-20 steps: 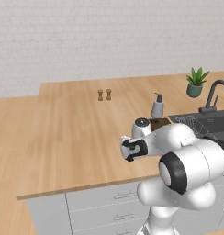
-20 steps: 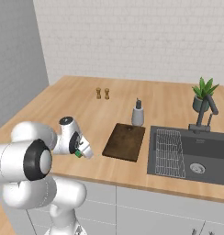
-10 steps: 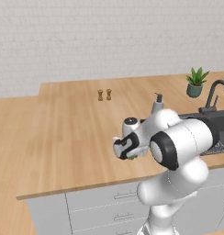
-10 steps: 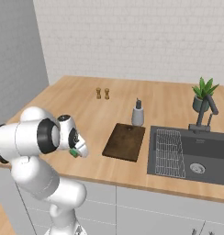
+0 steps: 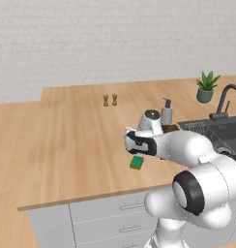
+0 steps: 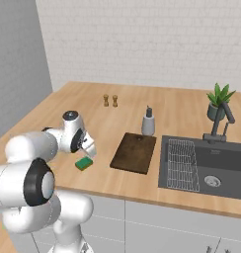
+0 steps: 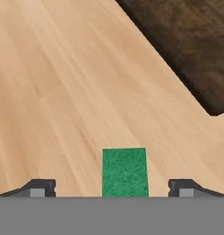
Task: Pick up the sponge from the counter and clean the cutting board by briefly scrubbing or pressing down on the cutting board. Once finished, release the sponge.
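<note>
The green sponge (image 7: 125,172) lies flat on the light wood counter (image 7: 63,92), and in the hand view it sits between my two fingertips (image 7: 38,187), which stand wide apart. My gripper (image 6: 89,150) hangs open just above the sponge (image 6: 84,163) without touching it. The dark brown cutting board (image 6: 135,152) lies to the sponge's right, a short gap away, and its corner (image 7: 187,46) reaches into the hand view's upper right. From the left base view the sponge (image 5: 137,162) sits under the gripper (image 5: 135,151), with the arm covering most of the board.
A soap dispenser (image 6: 148,122) stands just behind the board. The sink (image 6: 211,168) with its grey drainer (image 6: 182,157), a faucet and a potted plant (image 6: 219,101) lie further right. Two small shakers (image 6: 110,101) stand at the back. The counter's front edge is close below the sponge.
The arm's upper links have swung round and lower while the hand stayed over the sponge. The hand has shifted slightly up, so the sponge now shows beneath it.
</note>
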